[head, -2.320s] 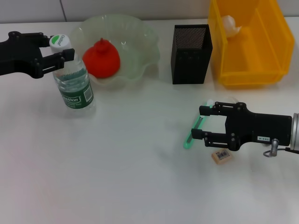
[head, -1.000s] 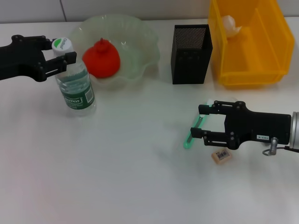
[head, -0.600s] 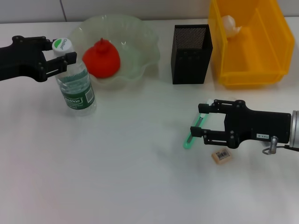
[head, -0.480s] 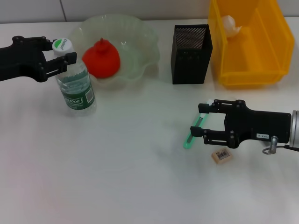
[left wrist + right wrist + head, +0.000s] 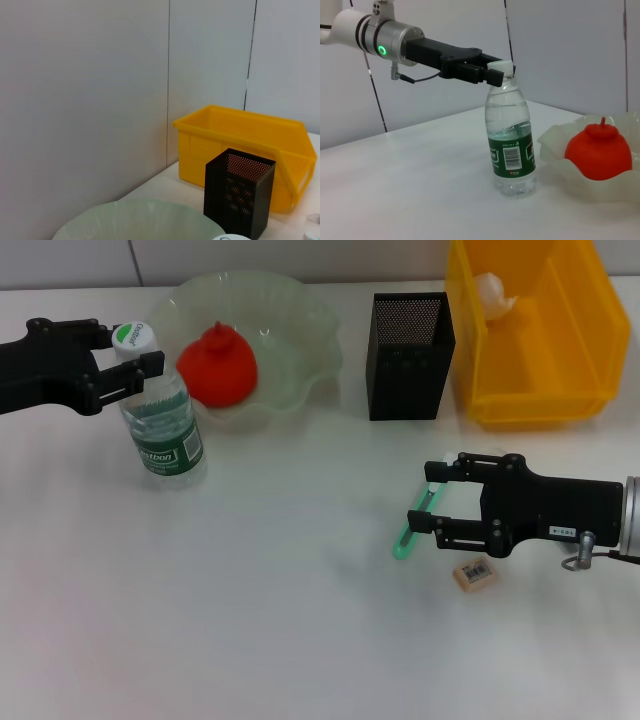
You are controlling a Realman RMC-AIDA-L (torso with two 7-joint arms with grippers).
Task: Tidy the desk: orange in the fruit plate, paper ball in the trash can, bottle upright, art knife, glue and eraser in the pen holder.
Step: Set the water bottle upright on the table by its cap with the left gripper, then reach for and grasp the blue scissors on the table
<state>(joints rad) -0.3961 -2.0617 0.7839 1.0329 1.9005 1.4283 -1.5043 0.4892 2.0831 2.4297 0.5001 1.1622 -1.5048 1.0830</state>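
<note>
The clear water bottle (image 5: 160, 415) with a green label stands upright left of the fruit plate. My left gripper (image 5: 128, 348) is shut on its white cap, which also shows in the right wrist view (image 5: 496, 70). The orange (image 5: 217, 365) lies in the pale green fruit plate (image 5: 300, 320). The paper ball (image 5: 492, 290) lies in the yellow bin (image 5: 540, 405). My right gripper (image 5: 424, 498) is open over the green art knife (image 5: 404, 537) on the table. The eraser (image 5: 475, 573) lies just beside it. The glue is not clearly visible.
The black mesh pen holder (image 5: 408, 355) stands between the plate and the bin. A small white piece (image 5: 449, 458) shows at the right gripper's far finger; I cannot tell what it is.
The bottle is still upright, with my left gripper at its cap shifted a little toward the plate. The right gripper has barely moved.
</note>
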